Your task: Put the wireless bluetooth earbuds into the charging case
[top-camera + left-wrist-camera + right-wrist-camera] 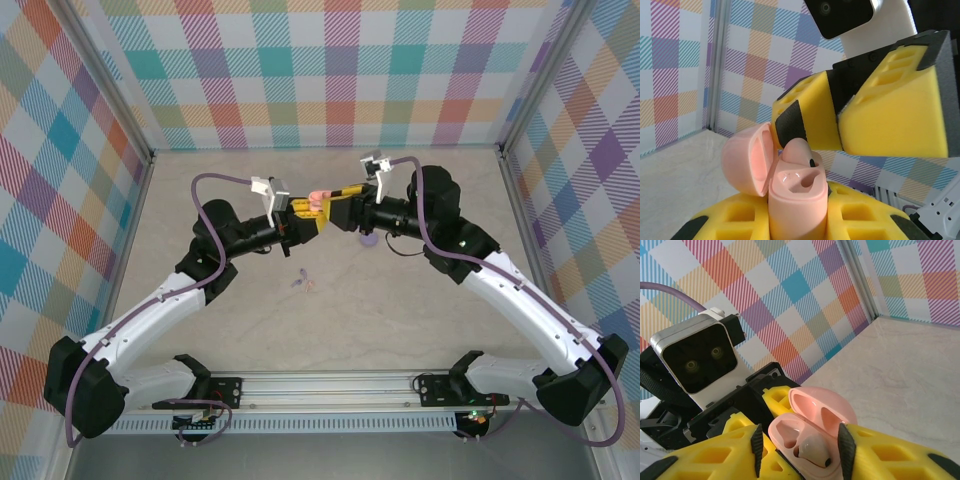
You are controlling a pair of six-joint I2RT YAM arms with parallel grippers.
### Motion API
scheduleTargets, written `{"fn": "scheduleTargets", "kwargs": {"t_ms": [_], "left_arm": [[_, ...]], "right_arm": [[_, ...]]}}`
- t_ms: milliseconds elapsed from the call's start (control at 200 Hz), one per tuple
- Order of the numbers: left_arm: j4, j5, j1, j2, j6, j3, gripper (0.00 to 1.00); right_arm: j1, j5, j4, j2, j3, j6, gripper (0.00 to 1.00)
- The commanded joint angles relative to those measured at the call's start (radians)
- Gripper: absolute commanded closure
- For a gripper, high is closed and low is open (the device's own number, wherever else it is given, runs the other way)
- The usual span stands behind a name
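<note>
**Charging case** [797, 200]: pink, with its lid standing open. It is hanging in the air over the middle of the table [200, 330], slightly toward the far edge.

**Left gripper** [308, 207]: is clamping the case body between its yellow foam fingers [730, 220] and holding it upright.

**Pink earbud** [797, 150]: is sitting in one well of the case with its dark tip showing. The neighbouring well is lying bare.

**Right gripper** [801, 440]: is facing the left one across the case. Its jaws are standing apart on either side of the pink earbud and are not pinching it.

**Lilac earbud** [297, 281]: is lying on the table near its middle, on the near-edge side of the grippers. A tiny pinkish piece [311, 286] is resting just beside it and is too small to identify.

**Purple disc** [368, 241]: is lying on the table under the right gripper's wrist, right of the middle.
</note>
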Motion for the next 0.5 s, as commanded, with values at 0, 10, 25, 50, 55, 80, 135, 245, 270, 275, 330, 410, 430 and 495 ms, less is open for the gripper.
{"fn": "scheduleTargets", "kwargs": {"t_ms": [0,10,25,50,55,80,135,245,270,275,330,410,430,495], "left_arm": [[0.044,0.01,-0.01,-0.041,0.022,0.025,0.8],[0.041,0.009,-0.011,-0.042,0.023,0.026,0.8],[0.035,0.008,-0.011,-0.041,0.024,0.027,0.8],[0.023,0.003,-0.011,-0.044,0.026,0.029,0.8],[0.021,0.002,-0.011,-0.043,0.026,0.03,0.8],[0.013,-0.002,-0.011,-0.045,0.027,0.029,0.8],[-0.003,-0.006,-0.011,-0.046,0.035,0.03,0.8],[-0.035,-0.017,-0.011,-0.057,0.05,0.029,0.8],[-0.042,-0.02,-0.011,-0.061,0.055,0.03,0.8],[-0.044,-0.02,-0.011,-0.061,0.056,0.03,0.8],[-0.06,-0.027,-0.011,-0.07,0.064,0.03,0.8],[-0.088,-0.047,-0.011,-0.086,0.073,0.033,0.8],[-0.096,-0.05,-0.011,-0.089,0.075,0.036,0.8],[-0.127,-0.054,-0.011,-0.097,0.086,0.047,0.8]], "right_arm": [[0.001,0.061,-0.067,-0.02,0.022,-0.031,0.5],[0.001,0.066,-0.069,-0.021,0.022,-0.03,0.49],[0.001,0.075,-0.073,-0.025,0.022,-0.031,0.48],[0.0,0.099,-0.081,-0.031,0.02,-0.034,0.47],[0.0,0.103,-0.084,-0.032,0.02,-0.034,0.47],[0.001,0.125,-0.095,-0.039,0.02,-0.037,0.46],[0.001,0.193,-0.131,-0.056,0.023,-0.041,0.44],[0.0,0.326,-0.204,-0.092,0.029,-0.056,0.43],[-0.001,0.358,-0.222,-0.097,0.032,-0.055,0.42],[-0.001,0.363,-0.225,-0.098,0.032,-0.055,0.42],[-0.002,0.425,-0.271,-0.104,0.042,-0.052,0.42],[-0.006,0.513,-0.365,-0.088,0.074,-0.03,0.42],[-0.007,0.524,-0.384,-0.083,0.081,-0.03,0.42],[-0.009,0.556,-0.438,-0.06,0.096,-0.018,0.42]]}}
